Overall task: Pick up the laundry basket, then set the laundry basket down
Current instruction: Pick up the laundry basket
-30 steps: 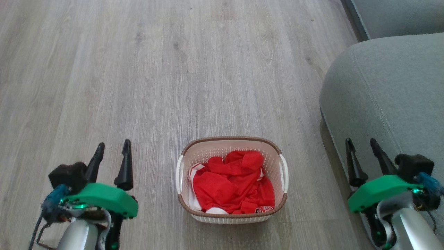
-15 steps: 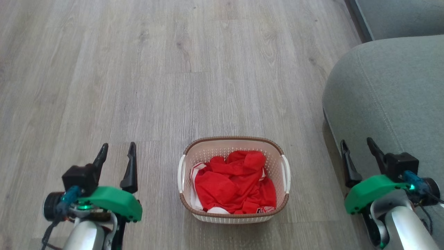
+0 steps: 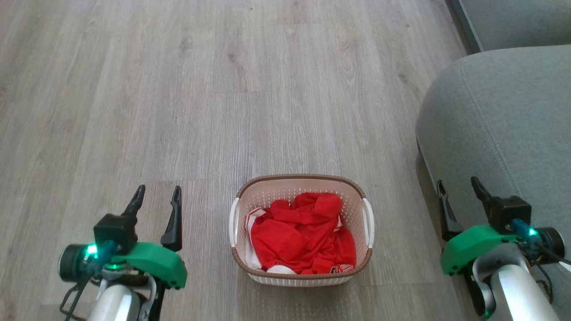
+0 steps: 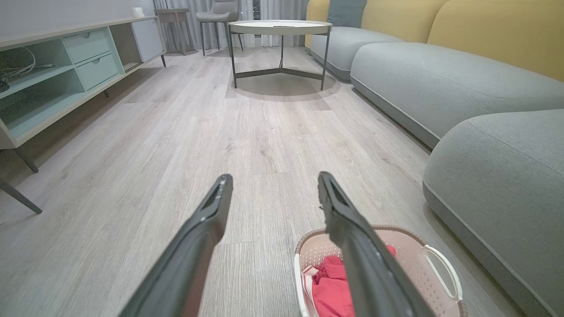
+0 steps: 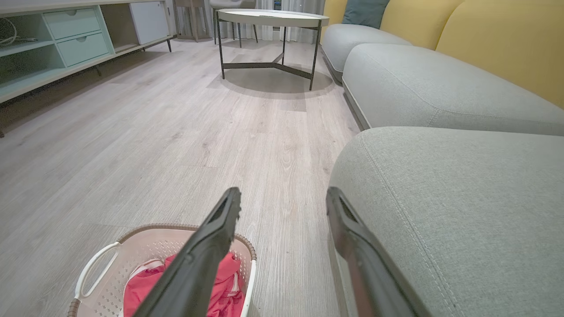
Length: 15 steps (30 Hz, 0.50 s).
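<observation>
Now, against a second ago: left gripper (image 3: 159,189) has shifted inward toward the laundry basket (image 3: 299,177), fingers spread, holding nothing. Basket unmoved on the wood floor (image 3: 223,111), between the two grippers, touching neither. Contents: crumpled red clothes (image 3: 303,236) with white trim; print at the near edge unreadable. Right gripper (image 3: 457,181) edged slightly left, fingers spread, beside the grey sofa (image 3: 499,125).

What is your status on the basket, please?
Left claw open, empty. Right claw open, empty, by sofa. Basket on floor between claws, untouched, clothes inside.
</observation>
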Motion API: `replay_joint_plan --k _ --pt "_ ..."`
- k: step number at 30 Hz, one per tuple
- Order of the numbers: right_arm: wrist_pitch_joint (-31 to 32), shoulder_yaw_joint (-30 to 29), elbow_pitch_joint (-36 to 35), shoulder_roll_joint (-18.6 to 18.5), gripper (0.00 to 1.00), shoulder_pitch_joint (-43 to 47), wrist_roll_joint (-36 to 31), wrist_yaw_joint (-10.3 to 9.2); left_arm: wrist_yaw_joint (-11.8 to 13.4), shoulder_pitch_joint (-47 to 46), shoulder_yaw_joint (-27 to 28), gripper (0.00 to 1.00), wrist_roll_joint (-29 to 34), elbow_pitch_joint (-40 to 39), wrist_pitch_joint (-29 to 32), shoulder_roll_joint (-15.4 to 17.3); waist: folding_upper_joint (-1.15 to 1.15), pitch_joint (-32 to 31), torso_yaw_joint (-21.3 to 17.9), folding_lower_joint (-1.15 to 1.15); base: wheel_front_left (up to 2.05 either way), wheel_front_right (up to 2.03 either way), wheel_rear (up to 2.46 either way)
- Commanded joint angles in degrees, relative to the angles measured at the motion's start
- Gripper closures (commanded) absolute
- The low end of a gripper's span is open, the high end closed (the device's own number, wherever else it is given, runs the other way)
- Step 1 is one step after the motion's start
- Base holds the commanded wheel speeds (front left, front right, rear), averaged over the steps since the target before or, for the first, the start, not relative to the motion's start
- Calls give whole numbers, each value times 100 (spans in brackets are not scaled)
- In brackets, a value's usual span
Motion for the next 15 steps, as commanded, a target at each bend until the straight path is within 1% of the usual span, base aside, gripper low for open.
replay_joint_plan --k 1,15 --pt "-23 84 -146 -3 0 -288 40 -8 35 -365 213 0 -37 -166 -12 133 0 1 -1 0 0 0 0" --pt "-47 126 -152 -29 0 -386 110 -8 66 -449 139 0 -64 -167 -23 157 0 186 6 0 0 0 0"
